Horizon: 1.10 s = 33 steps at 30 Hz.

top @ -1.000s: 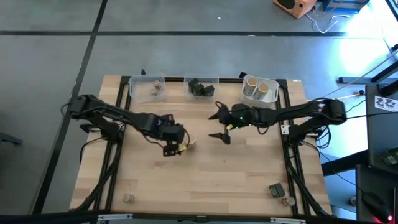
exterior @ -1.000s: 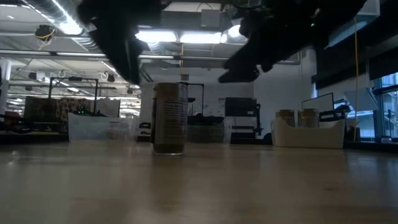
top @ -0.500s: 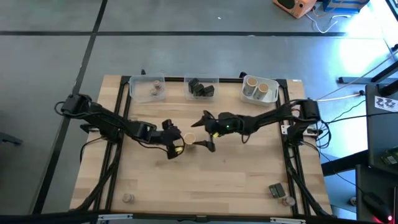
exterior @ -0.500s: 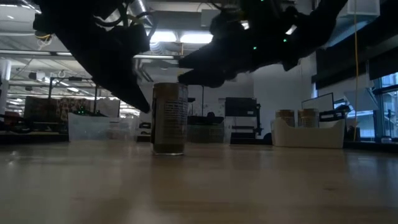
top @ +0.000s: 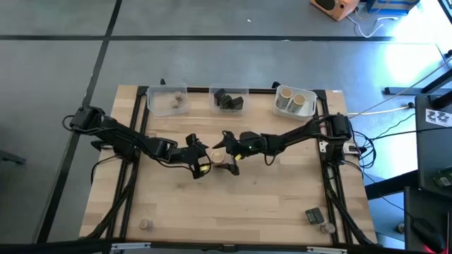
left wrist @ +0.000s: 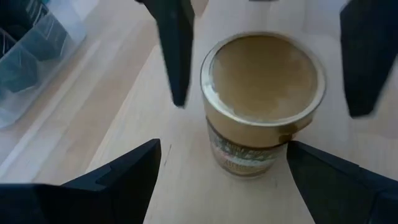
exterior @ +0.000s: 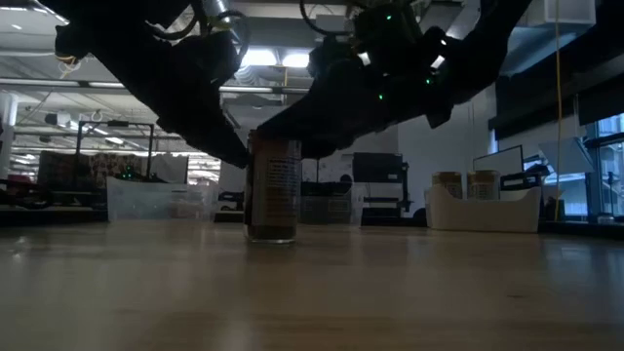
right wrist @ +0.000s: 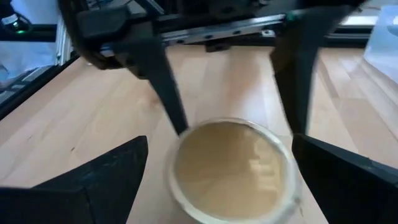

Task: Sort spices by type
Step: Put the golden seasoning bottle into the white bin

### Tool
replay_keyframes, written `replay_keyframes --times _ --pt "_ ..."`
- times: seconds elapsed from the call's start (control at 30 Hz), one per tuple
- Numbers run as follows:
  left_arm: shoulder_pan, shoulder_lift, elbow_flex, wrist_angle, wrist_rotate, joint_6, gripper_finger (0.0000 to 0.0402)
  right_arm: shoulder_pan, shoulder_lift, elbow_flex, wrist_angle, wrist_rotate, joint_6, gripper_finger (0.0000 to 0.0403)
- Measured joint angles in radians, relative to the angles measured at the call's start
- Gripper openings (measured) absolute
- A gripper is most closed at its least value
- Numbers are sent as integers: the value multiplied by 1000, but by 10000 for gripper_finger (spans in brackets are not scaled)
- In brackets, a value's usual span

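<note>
Both claws spread wide around one upright tan jar point(top: 218, 156) at table centre: left claw point(top: 205, 154) at its 9 o'clock, right claw point(top: 227, 153) at 3 o'clock, neither gripping.

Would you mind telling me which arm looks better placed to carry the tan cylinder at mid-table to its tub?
Probably the right. Both open grippers, left and right, flank the tan cylinder with the pale top, but the white tub already holding tan cylinders sits at the far right corner, on the right arm's side.
</note>
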Motion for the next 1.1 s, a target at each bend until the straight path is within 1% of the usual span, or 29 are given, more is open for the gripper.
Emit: replay_keyframes --times 0.2,0.3,0.4,0.63,0.8,0.9,1.0,1.1 --pt "1 0 0 27 0 15 331 -2 0 0 -19 12 -14 396" --pt "5 0 0 26 1 12 331 -2 0 0 -24 33 -20 386" --pt "5 0 0 28 1 15 331 -1 0 0 -25 33 -22 362" --pt "5 0 0 43 1 14 331 -1 0 0 -54 33 -33 283" --pt "5 0 0 44 1 1 331 -1 -5 0 -60 34 -34 280" --pt "5 0 0 41 2 -16 331 -1 -26 0 -88 55 -38 280" --pt "-4 0 0 40 1 -19 331 -1 -69 0 -147 103 -61 280" --pt "-9 0 0 39 2 -19 331 -2 -124 0 -240 182 -95 280"
